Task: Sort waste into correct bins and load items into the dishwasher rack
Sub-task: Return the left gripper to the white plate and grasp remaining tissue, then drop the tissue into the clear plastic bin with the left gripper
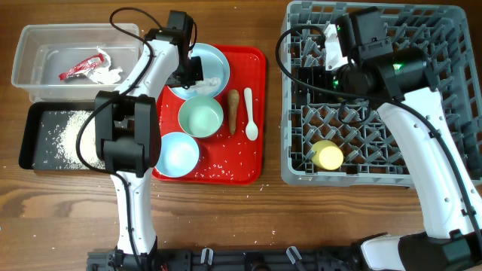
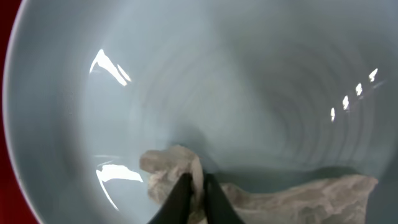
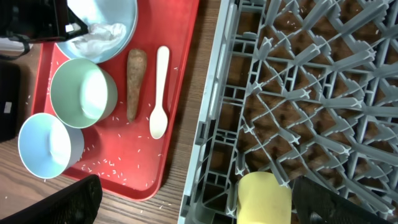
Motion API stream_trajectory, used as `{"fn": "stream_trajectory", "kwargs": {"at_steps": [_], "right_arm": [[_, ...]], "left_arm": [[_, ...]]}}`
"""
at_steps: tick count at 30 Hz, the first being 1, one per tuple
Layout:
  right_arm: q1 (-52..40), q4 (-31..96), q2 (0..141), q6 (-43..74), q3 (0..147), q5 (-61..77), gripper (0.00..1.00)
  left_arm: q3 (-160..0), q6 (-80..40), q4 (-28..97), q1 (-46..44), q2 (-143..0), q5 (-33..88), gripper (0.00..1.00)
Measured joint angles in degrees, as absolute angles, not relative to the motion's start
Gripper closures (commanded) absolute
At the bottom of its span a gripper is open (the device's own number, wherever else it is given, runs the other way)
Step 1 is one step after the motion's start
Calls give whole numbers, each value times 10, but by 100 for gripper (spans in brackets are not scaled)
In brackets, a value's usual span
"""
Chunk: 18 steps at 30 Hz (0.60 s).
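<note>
My left gripper (image 2: pixel 196 182) is down in the pale blue plate (image 1: pixel 213 60) at the back of the red tray. It is shut on a crumpled white napkin (image 2: pixel 165 167) that lies on the plate (image 2: pixel 249 93). My right gripper (image 3: pixel 199 208) is open wide and empty, held high over the left side of the grey dishwasher rack (image 1: pixel 444 90). The yellow cup (image 1: pixel 328 155) lies in the rack's front left part (image 3: pixel 264 198). A green bowl (image 1: pixel 201 117), a blue bowl (image 1: pixel 179 154), a brown stick (image 1: pixel 233 109) and a white spoon (image 1: pixel 249 113) sit on the tray. No brown food lump shows.
The clear tub (image 1: pixel 45 38) at the back left holds the red-and-white wrapper (image 1: pixel 81 68) and a white crumpled piece. The black tray (image 1: pixel 41 120) in front of it holds rice. Loose rice grains lie on the red tray (image 1: pixel 248 162) and on the table by it.
</note>
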<state>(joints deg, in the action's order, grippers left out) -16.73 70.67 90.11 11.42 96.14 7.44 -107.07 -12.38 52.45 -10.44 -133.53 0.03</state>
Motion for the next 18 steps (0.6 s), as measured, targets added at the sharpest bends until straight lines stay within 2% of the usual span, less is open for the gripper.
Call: {"fn": "stream_trajectory", "kwargs": {"at_steps": [6,10,15,18], "right_arm": [[-167,707,901,114,961,74,0],[-167,706,901,114,961,74,0],[-167,702,901,114,961,74,0],[-167,700,901,114,961,74,0]], "left_arm": [[-1112,-125,538,-105,-1334,6,96],[-1154,-125,539,-93,-1273,12,96],[-1175,-130,533,2,-1169,11,94],[-1178,-145,533,66,-1167,7,91]]}}
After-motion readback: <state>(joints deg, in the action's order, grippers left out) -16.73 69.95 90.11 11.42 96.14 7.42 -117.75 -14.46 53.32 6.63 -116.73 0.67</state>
